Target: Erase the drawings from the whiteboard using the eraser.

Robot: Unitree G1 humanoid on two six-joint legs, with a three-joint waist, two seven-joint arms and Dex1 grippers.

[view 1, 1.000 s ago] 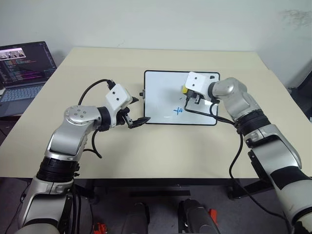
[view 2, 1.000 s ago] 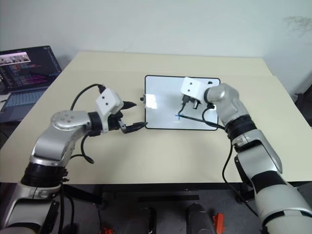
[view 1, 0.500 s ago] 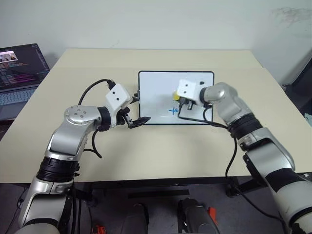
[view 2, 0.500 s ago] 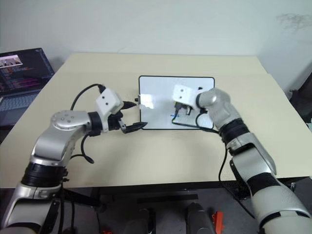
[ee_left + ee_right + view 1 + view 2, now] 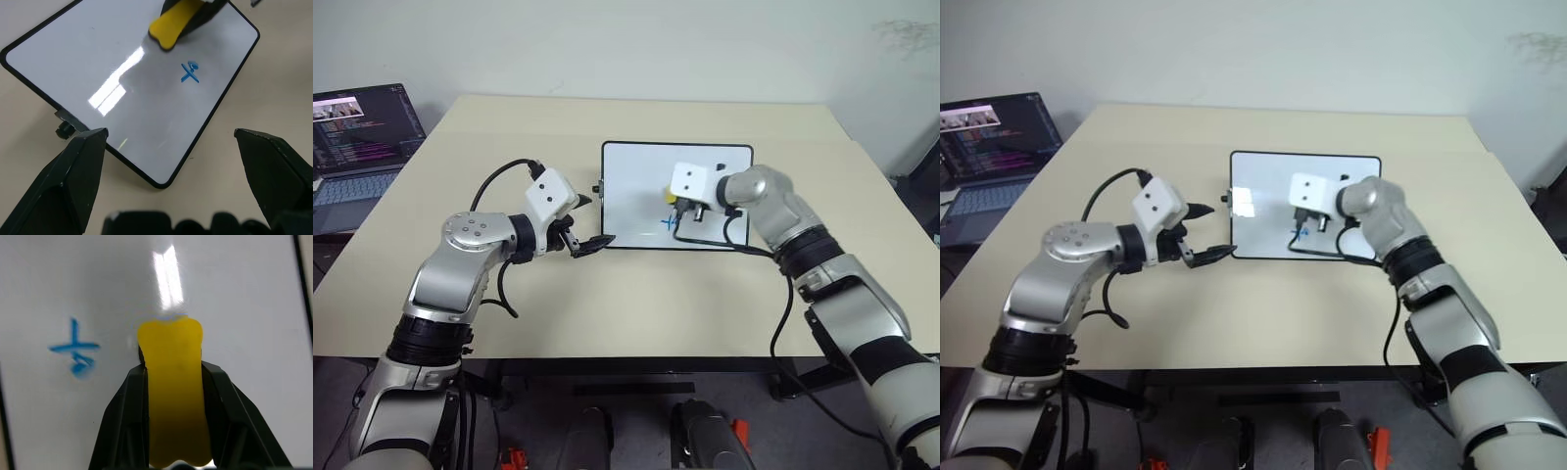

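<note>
The whiteboard (image 5: 636,181) lies flat at the middle of the table. Of the drawings, a blue cross-like mark with a small loop (image 5: 670,223) sits near the board's near edge, seen close in the left wrist view (image 5: 190,72) and the right wrist view (image 5: 74,352). My right gripper (image 5: 681,209) is shut on the yellow eraser (image 5: 172,382), whose tip rests at the board surface just beside the mark. The eraser (image 5: 173,27) also shows above the mark in the left wrist view. My left gripper (image 5: 595,220) hangs open at the board's near-left corner, holding nothing.
An open laptop (image 5: 357,137) stands off the table's far-left side. The board has a small knob (image 5: 63,129) on its left short side. A black cable loops from my right wrist over the board's near edge (image 5: 724,240).
The view swung aside and came back. My right gripper has carried the eraser a little left and toward the near edge, closer to the blue mark. The left arm has stayed still.
</note>
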